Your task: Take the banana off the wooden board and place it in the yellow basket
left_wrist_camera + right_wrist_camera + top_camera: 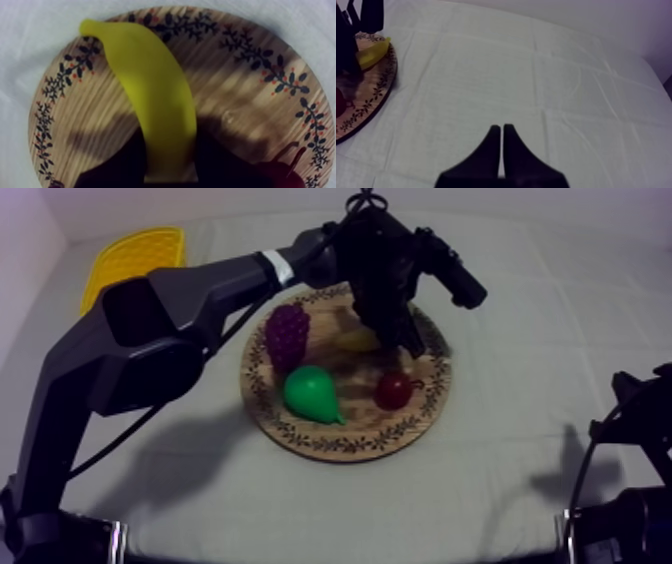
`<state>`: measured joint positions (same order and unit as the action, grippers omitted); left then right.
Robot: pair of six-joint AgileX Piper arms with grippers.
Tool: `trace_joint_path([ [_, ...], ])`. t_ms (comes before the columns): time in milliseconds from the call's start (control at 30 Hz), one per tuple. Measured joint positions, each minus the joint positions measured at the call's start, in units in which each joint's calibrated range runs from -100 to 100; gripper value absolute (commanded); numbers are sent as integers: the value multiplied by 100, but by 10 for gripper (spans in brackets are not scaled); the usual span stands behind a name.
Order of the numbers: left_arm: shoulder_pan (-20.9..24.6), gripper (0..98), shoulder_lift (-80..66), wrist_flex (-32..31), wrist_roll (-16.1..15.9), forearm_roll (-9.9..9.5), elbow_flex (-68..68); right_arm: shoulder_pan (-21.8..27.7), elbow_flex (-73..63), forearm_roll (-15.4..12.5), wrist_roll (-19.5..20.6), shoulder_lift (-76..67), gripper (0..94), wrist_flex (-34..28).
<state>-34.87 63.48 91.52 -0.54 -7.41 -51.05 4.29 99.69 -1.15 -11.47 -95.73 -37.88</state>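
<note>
Grey-white cloth covers the table (520, 338), and the board (345, 443) sits at its middle. Your left arm comes in from the near left and reaches over the board, with the left claw (400, 338) down at the board's far side. From the left wrist you see its dark fingers (222, 165) lying against both sides of the banana (160, 105) — clamped on one end of it, while the other end reaches out toward the patterned rim. Whether the banana has left the wood you cannot tell. Also on the board are the grapes (287, 336) at the far left, the pear (312, 394) at the near left and the small red fruit (393, 390) at the near right, just beside the claw. The basket (135, 256) lies at the table's far left corner, well apart from the board. Your right claw (502, 128) hangs over bare cloth at the right — fingers together in a narrow wedge, holding nothing.
</note>
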Motion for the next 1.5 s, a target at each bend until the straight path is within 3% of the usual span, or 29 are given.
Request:
trace_joint_path([
  [333,208,318,-586,227,160,-432,360,0,0,0,-3,0,3,0],
  [700,878,320,-2061,544,157,-942,1167,0,0,0,-3,0,3,0],
  [1233,2303,325,-3817,-151,286,-1097,3587,0,0,0,21,0,3,0],
  [1500,2712,324,-3795,-549,355,-1112,4267,0,0,0,1,0,3,0],
])
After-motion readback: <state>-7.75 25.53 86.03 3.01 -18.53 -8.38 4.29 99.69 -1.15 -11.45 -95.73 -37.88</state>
